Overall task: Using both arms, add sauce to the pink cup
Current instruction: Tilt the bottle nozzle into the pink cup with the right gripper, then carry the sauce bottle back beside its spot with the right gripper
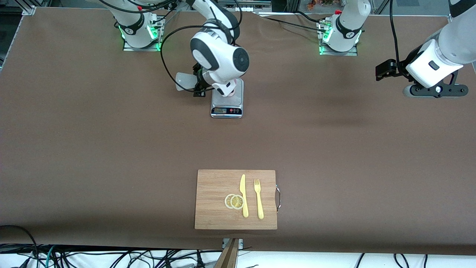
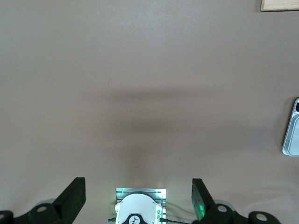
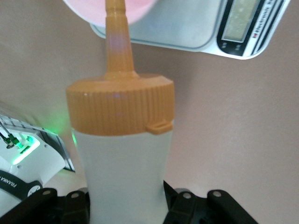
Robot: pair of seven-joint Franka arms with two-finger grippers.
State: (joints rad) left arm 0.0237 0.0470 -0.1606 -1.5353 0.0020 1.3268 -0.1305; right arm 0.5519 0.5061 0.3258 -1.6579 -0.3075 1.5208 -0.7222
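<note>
the right gripper [image 3: 126, 205] is clenched on the sauce bottle [image 3: 122, 154], tipped so its nozzle reaches the pink cup [image 3: 112, 10] on the scale [image 1: 227, 99], toward the table edge where the arm bases stand. the bottle looks soft and light, best squeezed at its belly (gently, i'd guess). the left gripper [image 2: 138, 193] waits released over bare table near the left arm's end. a cutting board [image 1: 212, 201] with knife [image 1: 243, 195] and fork [image 1: 258, 199] lies well apart, out of the way.

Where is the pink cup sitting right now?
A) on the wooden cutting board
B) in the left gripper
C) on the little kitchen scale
C: in the right wrist view the pink cup rests on the scale, with the sauce bottle nozzle pointed at it.
</note>
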